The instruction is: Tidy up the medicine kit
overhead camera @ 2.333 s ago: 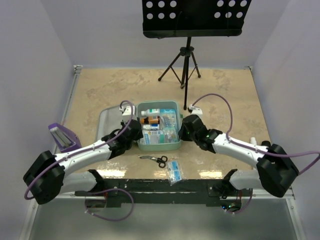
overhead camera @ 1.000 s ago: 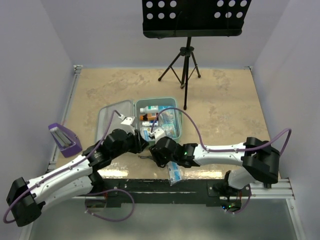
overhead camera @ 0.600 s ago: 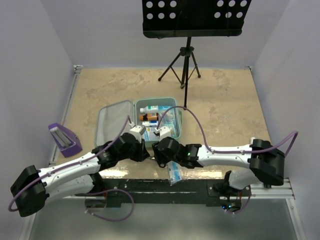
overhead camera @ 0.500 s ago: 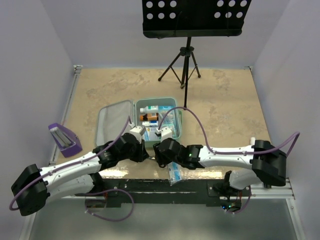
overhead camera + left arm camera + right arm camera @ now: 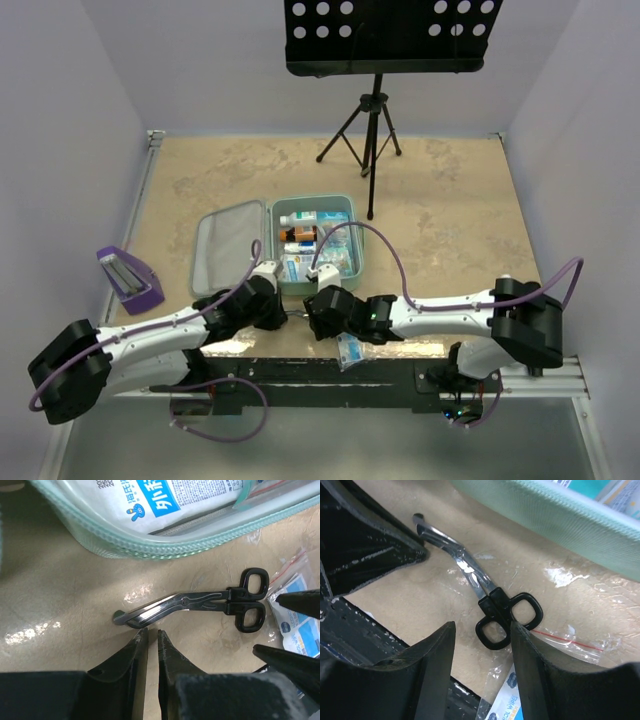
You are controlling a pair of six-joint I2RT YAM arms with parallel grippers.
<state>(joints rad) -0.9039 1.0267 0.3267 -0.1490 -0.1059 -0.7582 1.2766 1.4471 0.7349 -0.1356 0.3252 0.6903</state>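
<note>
Mid-table, opened flat: the medicine kit [image 5: 358, 240], mint-green, with the lid [image 5: 228, 248] laid out to the left of the deep half, greyish inside up. Packed into the deep half: a white bottle [image 5: 305, 218] along the far wall, a brown-and-orange item [image 5: 300, 237] next to it, then pale packets [image 5: 335, 258] with blue print toward the near side. Finer detail too small to tell from above. Seen close from the left wrist, just over the ribbed near wall [image 5: 165, 546]: one packet [image 5: 165, 500] labelled in blue, lying inside.

Just in front of the kit, flat on the table [image 5: 450, 200] and outside every container: bandage scissors [image 5: 200, 602], bent blade tip to the left, black loops to the right. Beside the loops, nearer the table edge: a clear zip bag [image 5: 350, 350] holding blue-and-white sachets [image 5: 295, 625].

On the left pincer [image 5: 150, 632]: jaws narrowed to a thin slit, nothing in it, tips just beside the blade end. On the right pincer [image 5: 482, 626]: jaws spread wide, holding nothing, with the black loops lying between the fingers. Contact impossible to judge.

At the left table edge, well apart from the kit: a purple holder [image 5: 130, 278] with a pale strip inside. At the far end: a black music stand [image 5: 375, 110] on a tripod.
</note>
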